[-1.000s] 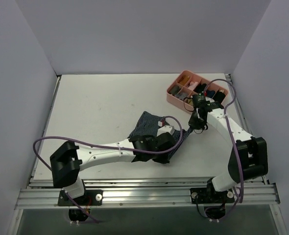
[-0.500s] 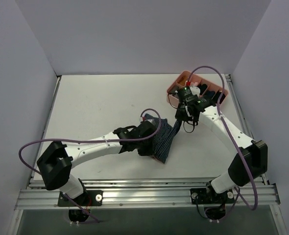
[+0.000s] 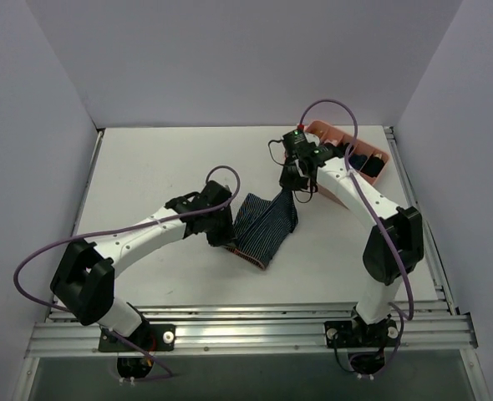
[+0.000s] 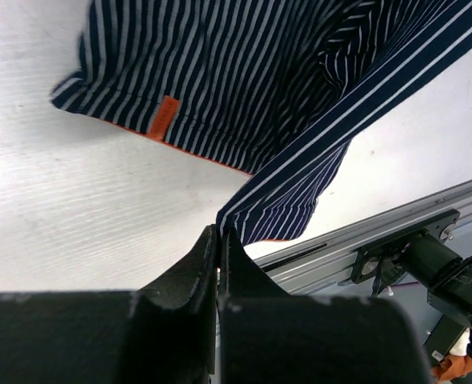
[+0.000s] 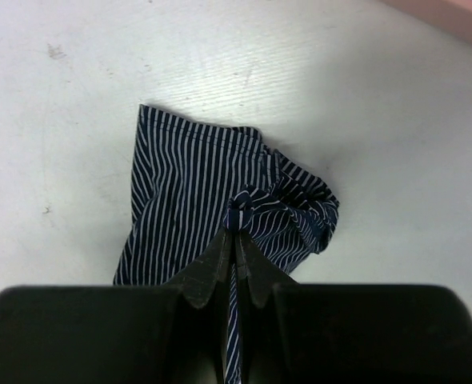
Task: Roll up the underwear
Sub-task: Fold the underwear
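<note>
A: State of left gripper?
B: Clenched on a striped edge of the underwear. Cloth stretches away ahead of its tips, orange tag beyond.
A: And right gripper?
B: Pinched on a bunched fold. The rest spreads ahead of it on the table, spanning both grippers.

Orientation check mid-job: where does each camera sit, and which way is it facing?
Top external: above and behind the bases, looking down at the table; both arms show, left tool and right tool each pinching the underwear, pink tray far right.
Left wrist: looks down at the table, near rail at lower right; own shut fingers grip a striped edge.
Right wrist: looks down at the table; own shut fingers grip bunched cloth.
Shared: all three show the underwear.
</note>
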